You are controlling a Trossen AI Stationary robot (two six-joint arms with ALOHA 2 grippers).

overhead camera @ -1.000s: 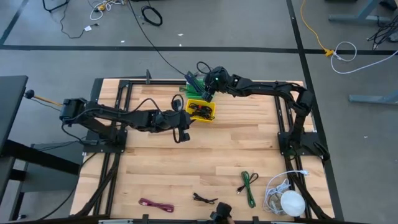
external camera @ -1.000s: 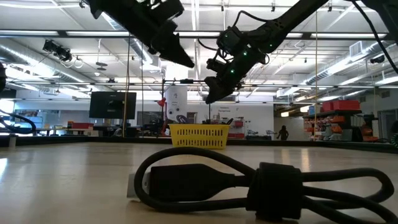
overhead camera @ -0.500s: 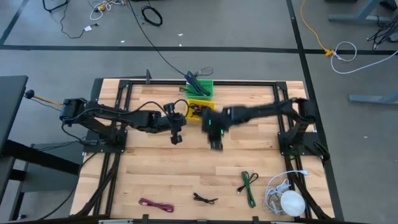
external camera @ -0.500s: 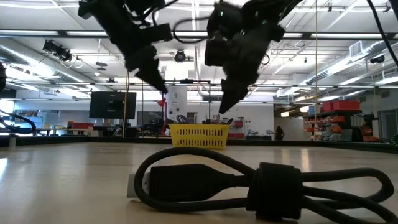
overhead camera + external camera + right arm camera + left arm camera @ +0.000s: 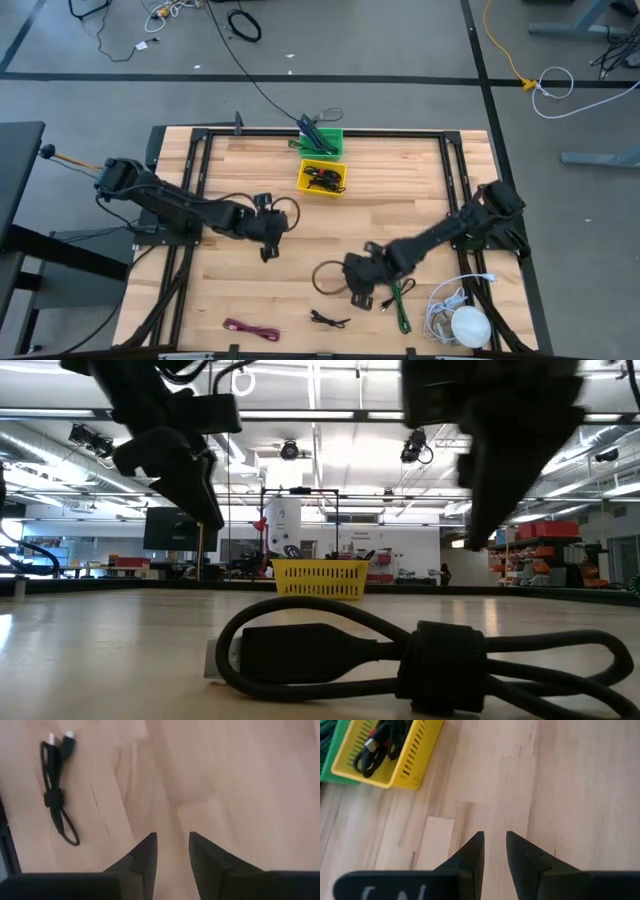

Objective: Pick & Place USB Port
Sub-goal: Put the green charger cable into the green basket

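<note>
A black bundled USB cable (image 5: 328, 320) lies flat on the table near its near edge. It fills the foreground of the low view (image 5: 400, 650) and shows in the right wrist view (image 5: 55, 795). My right gripper (image 5: 360, 297) (image 5: 173, 840) hovers just to the far right of it, open by a narrow gap and holding nothing. My left gripper (image 5: 268, 250) (image 5: 495, 839) hangs over bare wood at mid-table, also narrowly open and holding nothing. The yellow basket (image 5: 322, 177) (image 5: 385, 750) toward the far edge holds black cables.
A green basket (image 5: 322, 140) stands behind the yellow one. A green cable (image 5: 400, 302) lies right of my right gripper, and a pink cable (image 5: 250, 329) lies near the near edge on the left. A white object with white cord (image 5: 462, 322) sits at the near right corner.
My right arm has swept fast from above the yellow basket toward the table's near edge and now hangs by the black and green cables. My left gripper has drawn away from the basket, toward the near edge and slightly left.
</note>
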